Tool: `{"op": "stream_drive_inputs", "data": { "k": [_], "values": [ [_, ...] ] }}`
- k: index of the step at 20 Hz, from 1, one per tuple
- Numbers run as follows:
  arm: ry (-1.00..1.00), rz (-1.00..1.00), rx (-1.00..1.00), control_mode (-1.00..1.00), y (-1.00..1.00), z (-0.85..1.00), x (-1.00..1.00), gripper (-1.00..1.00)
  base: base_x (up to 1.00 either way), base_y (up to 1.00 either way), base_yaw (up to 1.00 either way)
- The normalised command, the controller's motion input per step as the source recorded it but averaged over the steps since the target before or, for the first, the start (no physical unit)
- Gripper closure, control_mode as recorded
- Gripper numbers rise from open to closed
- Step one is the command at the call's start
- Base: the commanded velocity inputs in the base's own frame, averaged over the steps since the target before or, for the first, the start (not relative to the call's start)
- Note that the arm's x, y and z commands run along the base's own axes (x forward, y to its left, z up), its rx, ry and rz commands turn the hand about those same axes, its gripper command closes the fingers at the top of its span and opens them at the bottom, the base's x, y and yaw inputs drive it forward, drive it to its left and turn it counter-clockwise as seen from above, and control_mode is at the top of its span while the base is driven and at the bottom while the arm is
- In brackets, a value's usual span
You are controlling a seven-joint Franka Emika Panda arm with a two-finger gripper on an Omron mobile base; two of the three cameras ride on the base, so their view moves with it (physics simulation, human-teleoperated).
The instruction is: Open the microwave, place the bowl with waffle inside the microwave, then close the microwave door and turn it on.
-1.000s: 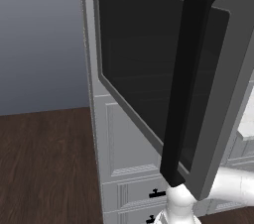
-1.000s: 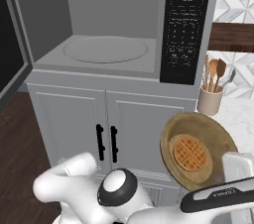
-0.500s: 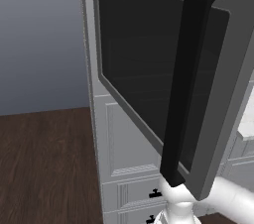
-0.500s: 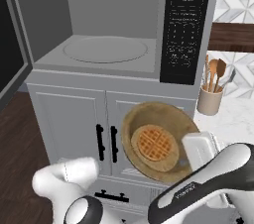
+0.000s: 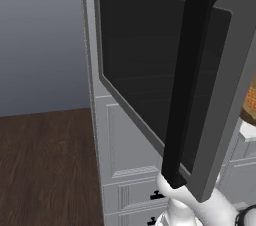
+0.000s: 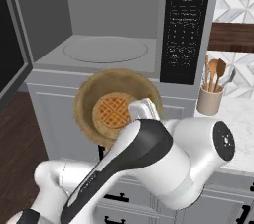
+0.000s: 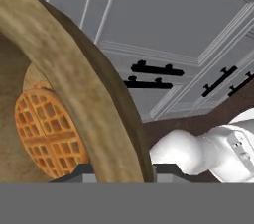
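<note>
Holding a round tan wooden bowl (image 6: pixel 117 112) with a golden-brown waffle (image 6: pixel 113 111) inside, the gripper (image 6: pixel 141 111) clamped its rim below the open grey microwave (image 6: pixel 114 25). Bowl had shifted left and up since earlier; dark-glass door (image 5: pixel 170 75) stood swung open.

The bowl with waffle (image 7: pixel 94 104) takes the left half of the frame, very close to the camera and seen almost from its side. Its thick tan rim runs as a wide curve from the upper left down to the bottom centre. Inside it, at the lower left, lies the round orange-brown waffle (image 7: pixel 49 134) with its grid pattern. Behind the bowl, across the upper right, are grey panelled cabinet doors (image 7: pixel 163 15) with short black handles (image 7: pixel 158 69).
</note>
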Motion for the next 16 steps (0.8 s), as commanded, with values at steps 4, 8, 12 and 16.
{"op": "stream_drive_inputs", "data": {
  "k": [4,8,12,16],
  "values": [
    [0.15,-0.22,-0.05,-1.00,1.00,0.98,0.79,1.00,0.00,0.00,0.00],
    [0.32,-0.22,-0.08,-1.00,1.00,0.93,0.89,1.00,0.00,0.00,0.00],
    [0.44,-0.22,-0.03,-1.00,0.98,0.51,1.00,1.00,0.00,0.00,0.00],
    [0.20,-0.11,0.02,-1.00,0.35,0.27,0.62,1.00,0.00,0.00,0.00]
  ]
}}
